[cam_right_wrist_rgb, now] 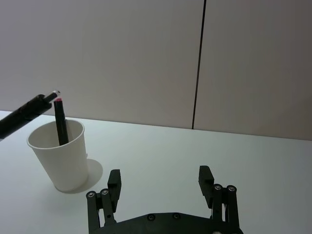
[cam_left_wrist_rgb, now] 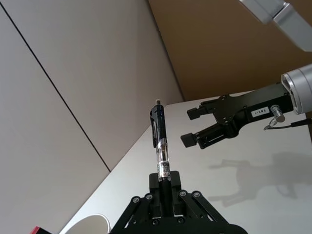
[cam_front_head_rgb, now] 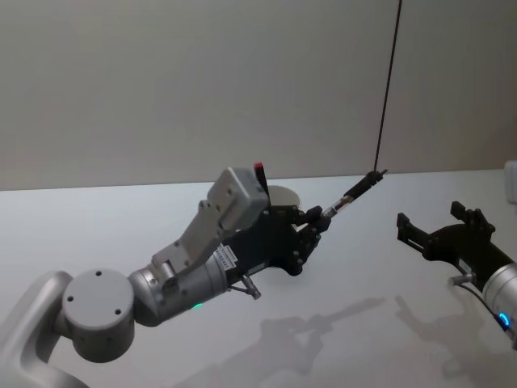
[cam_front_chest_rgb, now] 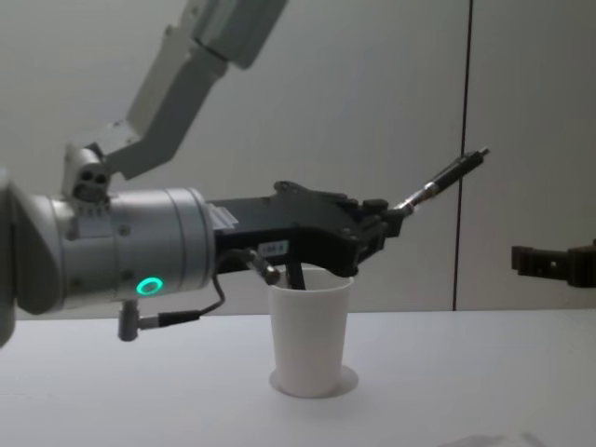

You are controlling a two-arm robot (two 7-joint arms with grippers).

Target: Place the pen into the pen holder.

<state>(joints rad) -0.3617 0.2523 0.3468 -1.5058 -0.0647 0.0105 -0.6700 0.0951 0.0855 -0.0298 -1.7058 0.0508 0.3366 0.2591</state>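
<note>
Head view: the left gripper [cam_front_head_rgb: 311, 222] is clenched on the black pen with a clear barrel [cam_front_head_rgb: 355, 191], just beside the white paper cup [cam_front_head_rgb: 284, 195], which stands near the middle of the white table's [cam_front_head_rgb: 105, 230] far edge. The right gripper [cam_front_head_rgb: 428, 228] hovers released toward the right edge.

Left wrist view: the pen juts straight out from the fingers.

Right wrist view: 1 dark red-tipped pen [cam_right_wrist_rgb: 61, 122] stands in the cup.

Chest view: the held pen slants up past the rim — not inside. The grasp looks done; turning the pen down over the cup's mouth and releasing it remain.

The white desk [cam_front_chest_rgb: 484, 372] carries one upright pen holder [cam_front_chest_rgb: 310, 335], toward 12 o'clock, near its far edge.
</note>
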